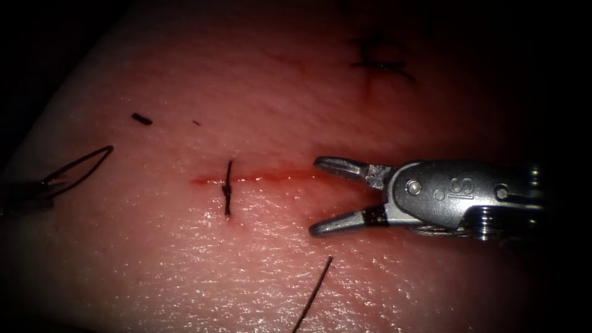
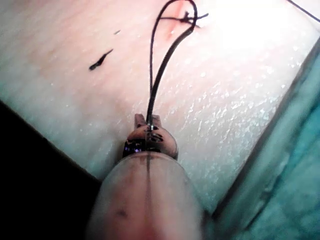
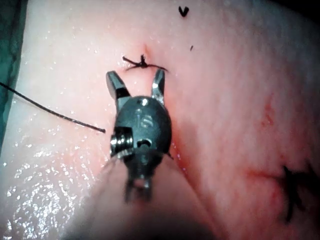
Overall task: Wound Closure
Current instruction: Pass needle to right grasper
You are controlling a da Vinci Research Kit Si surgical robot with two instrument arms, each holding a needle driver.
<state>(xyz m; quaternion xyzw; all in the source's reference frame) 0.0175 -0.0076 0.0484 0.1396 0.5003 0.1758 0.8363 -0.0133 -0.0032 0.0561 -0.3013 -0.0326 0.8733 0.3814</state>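
Note:
The short red cut [image 1: 265,177] runs across the tissue [image 1: 185,259], with one dark knotted stitch [image 1: 227,188] over its left end. My right tool [image 1: 313,196] lies at the cut's right end, jaws open and holding nothing; its tips [image 3: 136,75] sit well short of the stitch [image 3: 143,62]. My left tool [image 2: 148,122] is at the tissue's left edge, shut on one end of the curved needle [image 2: 170,60]. The needle is out of the tissue. Thin thread [image 2: 151,65] loops from its far end back to the jaws. The needle-and-thread loop [image 1: 110,148] lies far left of the cut.
A loose thread end [image 1: 314,290] lies on the tissue in front of the right tool. A small cut piece of thread [image 1: 141,119] sits above and left of the cut. An older stitch [image 1: 379,61] lies at the back right. Green drape [image 2: 290,190] borders the tissue.

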